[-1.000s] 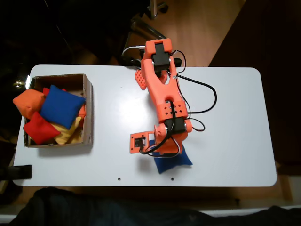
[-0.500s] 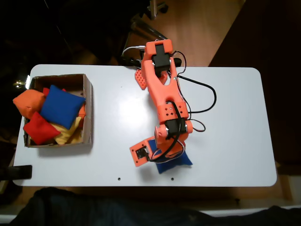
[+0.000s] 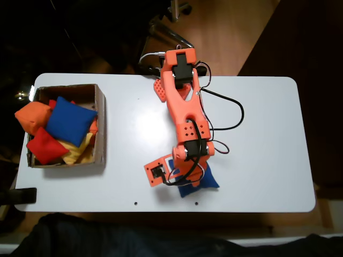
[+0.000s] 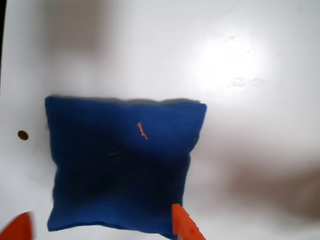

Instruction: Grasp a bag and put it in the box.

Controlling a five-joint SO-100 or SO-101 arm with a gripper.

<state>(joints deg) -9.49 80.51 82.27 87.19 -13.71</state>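
A royal-blue beanbag (image 3: pixel 207 182) lies on the white table near its front edge, mostly covered by the orange arm (image 3: pixel 185 123) in the fixed view. The wrist view shows this bag (image 4: pixel 120 170) flat and square on the table. My gripper (image 4: pixel 102 227) hangs over it, open, with one orange fingertip (image 4: pixel 184 226) at the bag's lower right corner and the other at the lower left edge of the picture. Nothing is held. The brown cardboard box (image 3: pixel 100 118) stands at the table's left end, and a second blue beanbag (image 3: pixel 69 120) lies on top inside it.
The box also holds a red beanbag (image 3: pixel 45 145), an orange one (image 3: pixel 32 116) hanging over its left wall, and yellow fabric (image 3: pixel 80 152). Black cables (image 3: pixel 236 115) loop to the right of the arm. A small hole (image 4: pixel 22 135) marks the table beside the bag.
The arm has swung slightly to the left and the wrist has turned, with its camera module shifting left. The blue bag on the table has stayed in place.
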